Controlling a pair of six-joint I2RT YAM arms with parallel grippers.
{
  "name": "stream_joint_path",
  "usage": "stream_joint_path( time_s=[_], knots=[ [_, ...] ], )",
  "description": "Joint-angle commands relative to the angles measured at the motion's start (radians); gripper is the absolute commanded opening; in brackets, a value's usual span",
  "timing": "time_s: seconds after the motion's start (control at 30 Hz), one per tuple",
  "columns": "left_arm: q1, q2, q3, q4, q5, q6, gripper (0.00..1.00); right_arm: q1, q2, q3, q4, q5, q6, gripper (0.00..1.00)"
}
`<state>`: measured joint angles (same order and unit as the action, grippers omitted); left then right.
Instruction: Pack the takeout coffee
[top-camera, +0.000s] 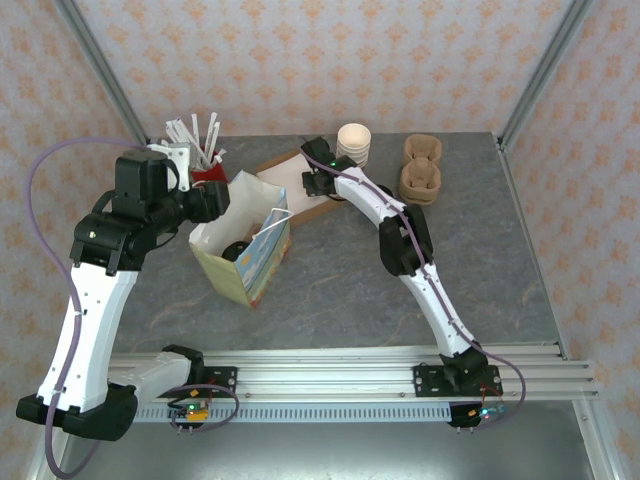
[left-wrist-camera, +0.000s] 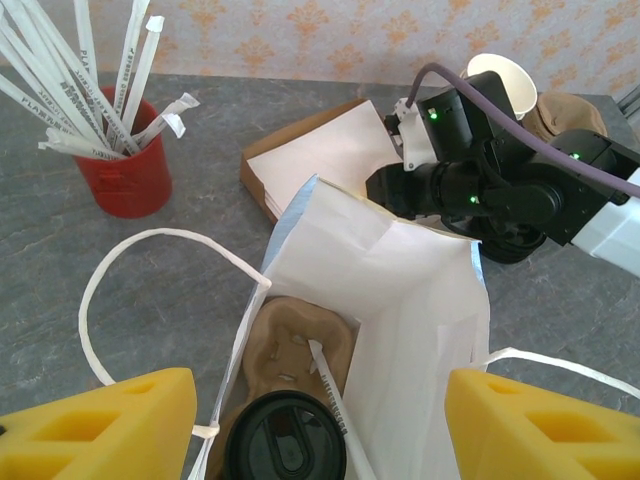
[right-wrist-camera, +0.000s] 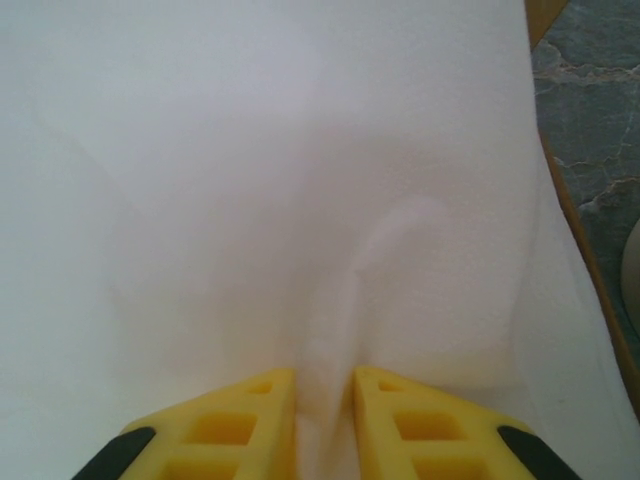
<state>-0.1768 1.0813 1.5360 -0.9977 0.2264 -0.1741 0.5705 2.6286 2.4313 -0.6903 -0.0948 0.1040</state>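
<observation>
The bag stood open at mid-table. The coffee sat down inside it, lid up, in a carrier, with a straw lying alongside. The left gripper hung over the bag's mouth, jaws wide, holding nothing. Just beyond the bag, the right gripper had its jaws narrow, pinching a fold of napkin. Farther back stood a red cup of straws, stacked cups and spare carriers.
</observation>
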Motion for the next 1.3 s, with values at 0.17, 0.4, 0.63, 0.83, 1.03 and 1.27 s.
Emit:
stream_joint_path(
  time_s=[0.17, 0.4, 0.63, 0.83, 1.03, 1.27],
  knots=[
    [-0.006, -0.017, 0.001, 0.016, -0.016, 0.022, 0.67, 0.001, -0.009, 0.071, -0.035, -0.011, 0.013, 0.18],
    [-0.006, -0.011, 0.018, 0.016, -0.012, 0.022, 0.67, 0.0, -0.083, 0.074, -0.033, -0.01, 0.01, 0.13],
    [-0.007, -0.009, 0.029, 0.019, -0.001, 0.018, 0.67, 0.0, -0.158, 0.074, -0.037, -0.021, 0.011, 0.12],
    [-0.007, -0.011, 0.037, 0.027, 0.007, 0.009, 0.67, 0.0, -0.221, 0.072, -0.041, -0.037, 0.024, 0.1],
    [-0.007, -0.017, 0.043, 0.053, 0.037, -0.018, 0.67, -0.001, -0.296, 0.069, -0.042, -0.035, 0.036, 0.07],
    [-0.007, -0.024, 0.048, 0.103, 0.101, -0.077, 0.67, -0.008, -0.408, 0.035, -0.042, -0.002, 0.058, 0.01]
  ],
)
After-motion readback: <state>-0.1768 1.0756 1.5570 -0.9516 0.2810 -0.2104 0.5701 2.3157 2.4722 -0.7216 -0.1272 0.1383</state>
